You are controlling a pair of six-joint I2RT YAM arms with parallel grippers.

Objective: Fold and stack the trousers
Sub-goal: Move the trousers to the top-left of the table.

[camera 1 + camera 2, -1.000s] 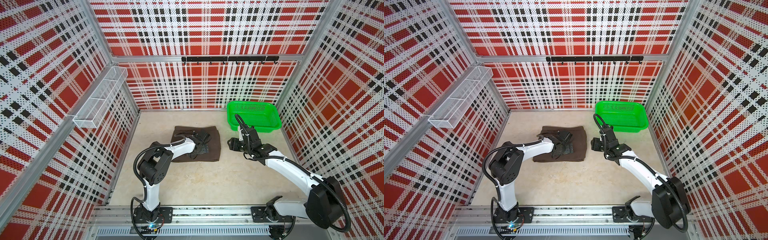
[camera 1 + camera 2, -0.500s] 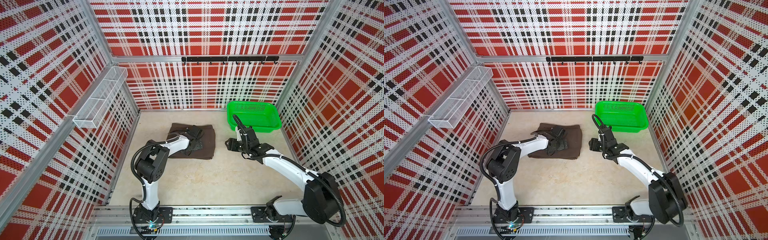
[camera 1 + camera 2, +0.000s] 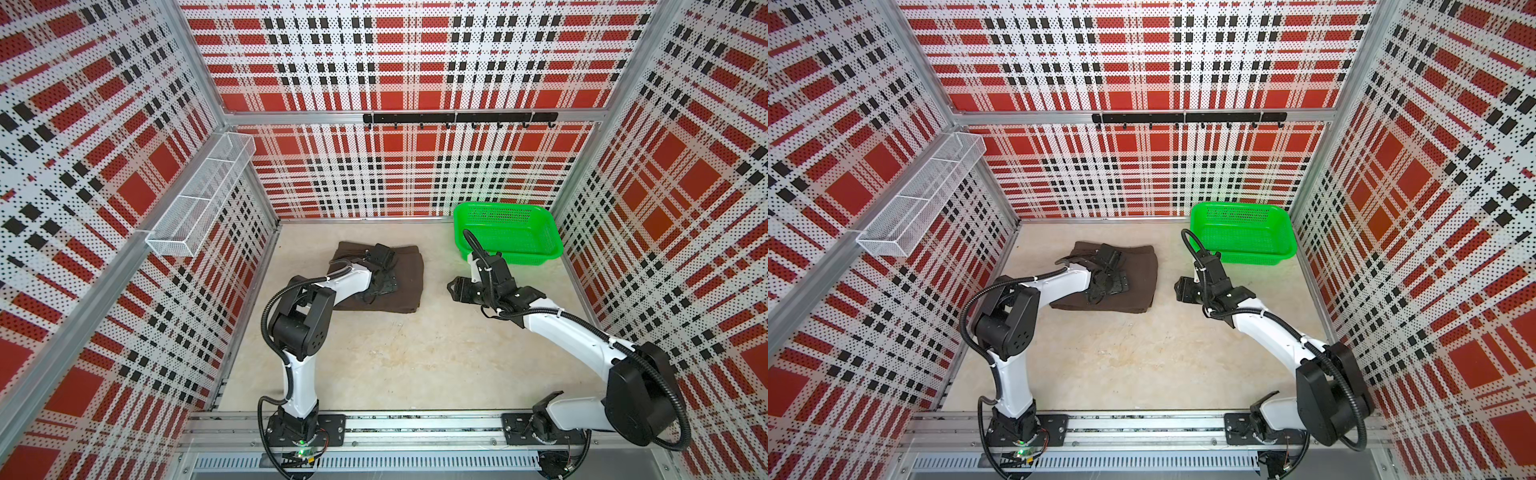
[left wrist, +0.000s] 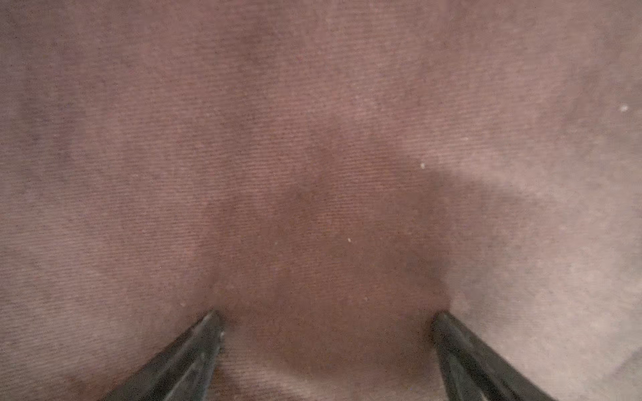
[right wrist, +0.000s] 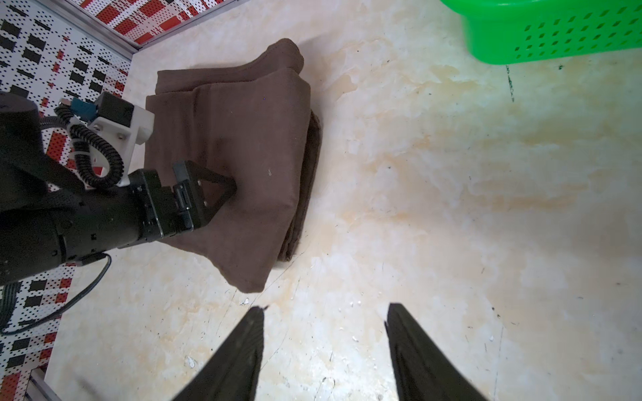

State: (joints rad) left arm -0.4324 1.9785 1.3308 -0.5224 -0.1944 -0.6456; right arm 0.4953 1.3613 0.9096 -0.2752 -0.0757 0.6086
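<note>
I'm looking into a booth walled with red, black and white plaid panels (image 3: pixel 415 62), its floor a pale, stained tabletop (image 3: pixel 395 353). A white wire shelf (image 3: pixel 199 199) hangs on the wall at the left of the frame, and a black hook rail (image 3: pixel 457 117) runs across the back.

In both top views the trousers (image 3: pixel 409 276) lie left of centre, toward the back wall. They are folded into a thick dark brown rectangle, its layered edges showing in the right wrist view (image 5: pixel 243 139). The green basket (image 3: pixel 507 257) sits in the far right corner, well apart from them.

My left gripper (image 4: pixel 326 321) is down on top of the folded cloth. Its fingers (image 4: pixel 208 333) are spread wide, with the tips pressing on the fabric and nothing pinched between them. That wrist camera sees only brown weave.

My right gripper (image 5: pixel 324 312) hangs over bare tabletop between the trousers and the basket, near the cloth's right edge but clear of it. Its fingers (image 5: pixel 250 333) stand apart, holding nothing.
</note>
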